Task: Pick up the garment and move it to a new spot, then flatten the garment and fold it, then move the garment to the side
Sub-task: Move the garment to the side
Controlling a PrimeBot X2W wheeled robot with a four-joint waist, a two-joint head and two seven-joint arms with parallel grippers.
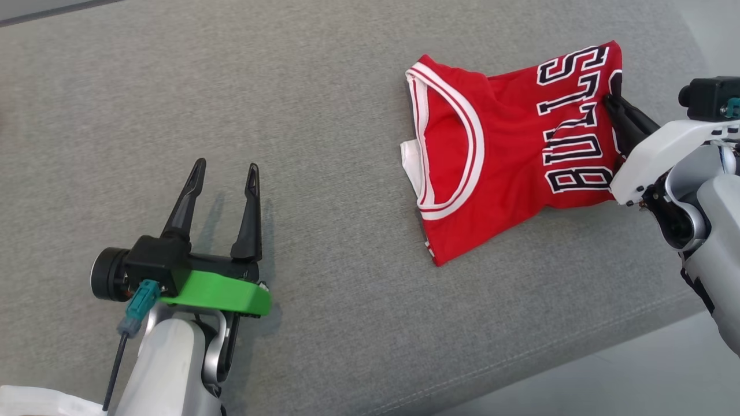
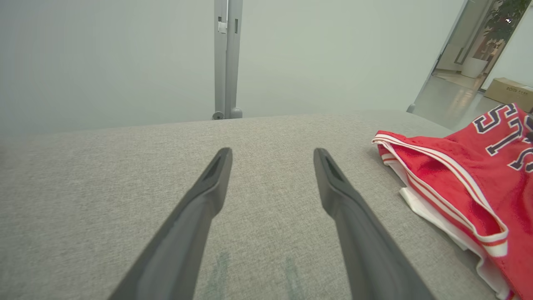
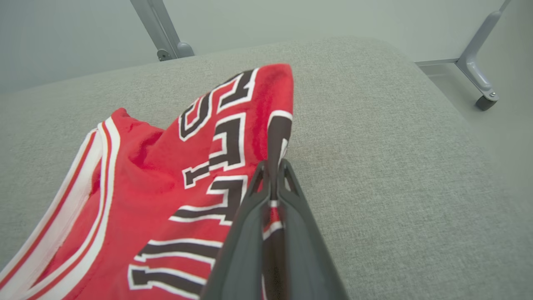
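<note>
Where the right gripper (image 1: 610, 103) met the red jersey (image 1: 509, 156), the head view hid the cloth's edge behind dark fingers and a pale forearm, so the black shape beside the lettering could not be read. Seen from the right wrist, the two fingers were pressed together with a fold of the lettered edge pinched between them, and that edge stood up off the surface in a peak. The jersey lay folded over itself, its lower layers covered. A white piece of fabric (image 1: 409, 162) poked out beneath the striped neckline, and what it was could not be told. In the left wrist view the jersey ran off the frame's edge, its letters cut short. The left gripper (image 1: 226, 169) was well apart from the jersey, on its neckline side, jaws spread wide and holding nothing.

The jersey rested on a grey woven cushion (image 1: 324, 104). Behind the jersey a grey metal post (image 3: 160, 25) rose against a pale wall. Further off, a cardboard box (image 2: 509, 89) sat on a glossy floor by a doorway. A wheeled metal leg (image 3: 479, 71) stood off the cushion, on the jersey's lettered side.
</note>
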